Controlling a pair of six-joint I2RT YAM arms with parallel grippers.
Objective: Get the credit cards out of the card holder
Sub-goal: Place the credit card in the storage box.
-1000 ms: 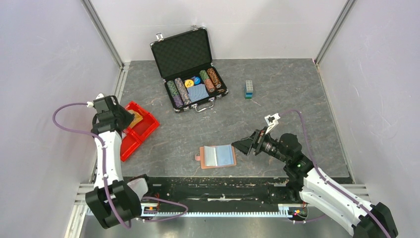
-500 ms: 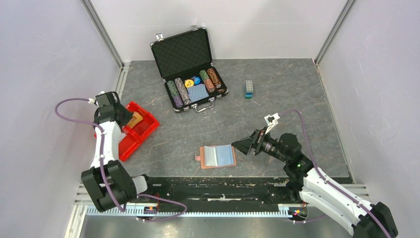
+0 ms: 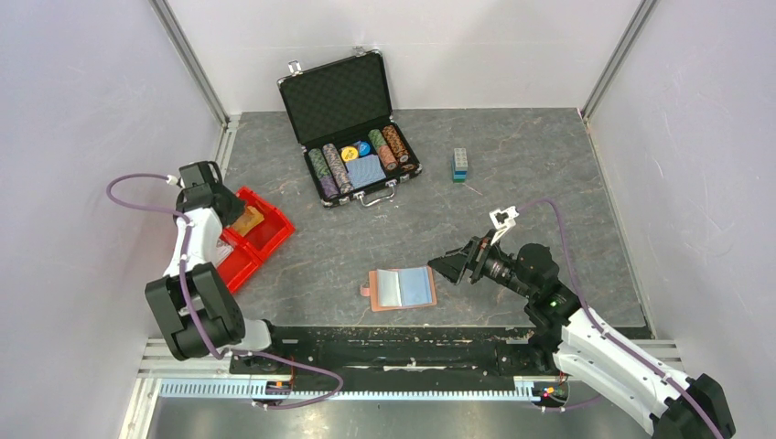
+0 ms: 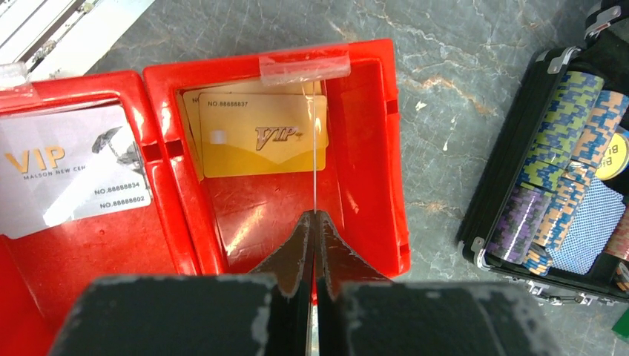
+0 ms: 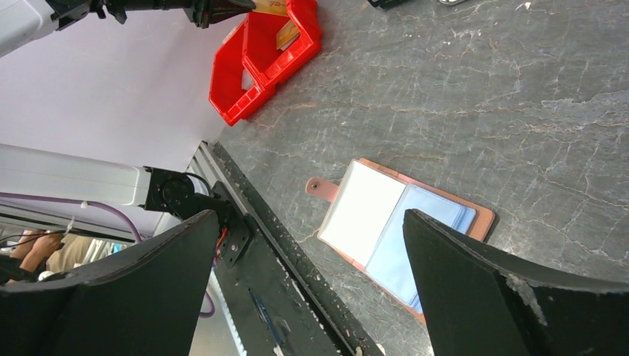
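Jaws clenched on a thin credit card seen edge-on, the left gripper hangs well left of the open card holder, above the red bin holding a gold card and a white card. Just right of the holder, the right gripper gapes, empty.

Dark grey marbled tabletop, on which are laid: an opened brown card holder near the front edge, a red plastic bin at left, an open black poker-chip case at rear, and a small green-blue block to its right.
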